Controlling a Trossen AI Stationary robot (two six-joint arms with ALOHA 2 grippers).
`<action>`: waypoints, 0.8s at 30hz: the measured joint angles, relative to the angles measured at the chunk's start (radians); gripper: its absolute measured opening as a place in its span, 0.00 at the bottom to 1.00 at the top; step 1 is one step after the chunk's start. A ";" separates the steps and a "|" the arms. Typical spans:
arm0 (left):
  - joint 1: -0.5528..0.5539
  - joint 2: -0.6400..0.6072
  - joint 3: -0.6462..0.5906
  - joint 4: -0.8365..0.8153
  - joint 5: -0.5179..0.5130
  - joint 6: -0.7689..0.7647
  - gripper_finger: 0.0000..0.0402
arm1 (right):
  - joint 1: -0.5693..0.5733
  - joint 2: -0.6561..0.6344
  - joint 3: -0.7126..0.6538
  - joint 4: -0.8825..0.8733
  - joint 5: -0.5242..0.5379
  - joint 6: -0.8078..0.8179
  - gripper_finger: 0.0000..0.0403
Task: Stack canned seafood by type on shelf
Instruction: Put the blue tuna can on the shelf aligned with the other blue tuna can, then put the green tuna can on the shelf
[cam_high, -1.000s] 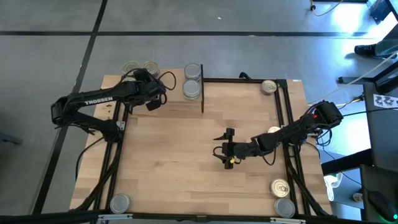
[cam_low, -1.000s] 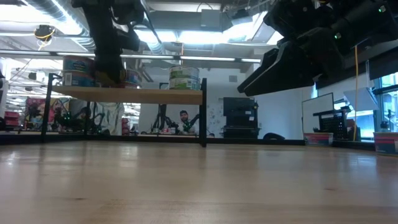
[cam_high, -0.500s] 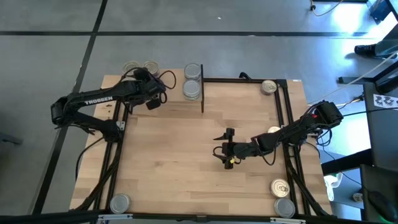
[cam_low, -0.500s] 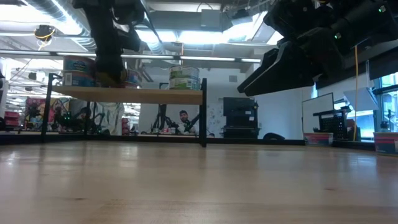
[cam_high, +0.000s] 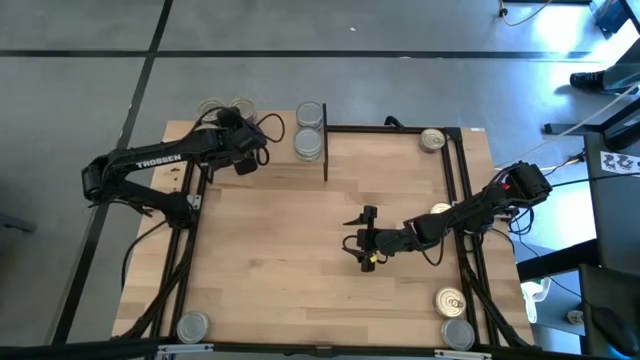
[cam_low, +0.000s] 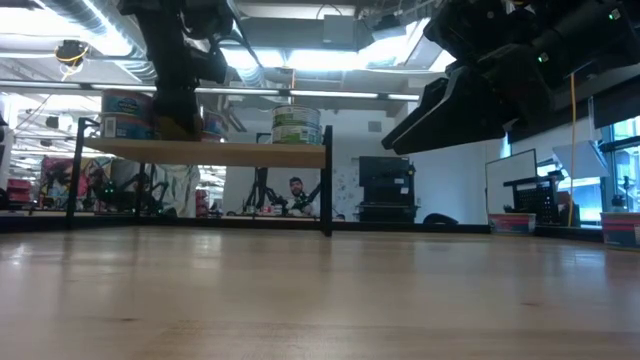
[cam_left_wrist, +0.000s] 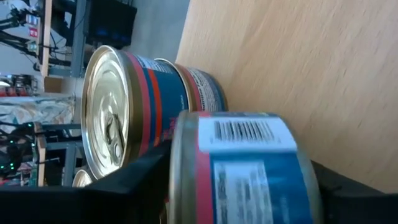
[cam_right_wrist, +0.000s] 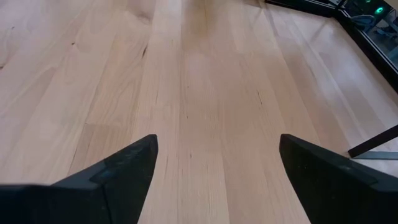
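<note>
At least five tins stand on the shelf (cam_high: 280, 165) in the overhead view: three gold-lidded ones at its left, one partly under the left arm, and two silver-topped ones (cam_high: 310, 130) by its right post. The left gripper (cam_high: 232, 125) hangs over the gold ones. The right gripper (cam_high: 352, 230) waits above mid-table (cam_high: 280, 270), and more loose tins (cam_high: 451, 300) lie near the table's edges.

From table height, the left gripper (cam_low: 178, 110) reaches down among the shelf's left-hand tins, hiding most of one. A green-labelled tin (cam_low: 296, 125) sits at the plank's right end.

On the left wrist view, a blue-and-red labelled tin (cam_left_wrist: 249, 168) with a barcode sits within that gripper. I cannot tell whether it is clamped or let go. Just behind it stands a gold pull-tab tin (cam_left_wrist: 118, 118) with the same label. If the gripper lifts off crooked, I'd guess it could drag this tin, or bump the neighbour toward the shelf's edge.

Past the right wrist, the right gripper (cam_right_wrist: 214, 180) is spread wide over bare wood, holding nothing.
</note>
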 joint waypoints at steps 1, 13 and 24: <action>0.000 0.000 0.000 0.002 0.000 0.000 0.63 | 0.000 0.000 0.000 0.000 0.000 0.000 0.83; -0.039 0.000 0.000 0.002 0.054 -0.034 0.82 | 0.000 0.000 0.000 -0.002 0.000 0.000 0.83; -0.099 0.000 -0.001 -0.002 0.055 -0.107 0.82 | 0.000 0.000 0.000 -0.002 0.000 0.000 0.83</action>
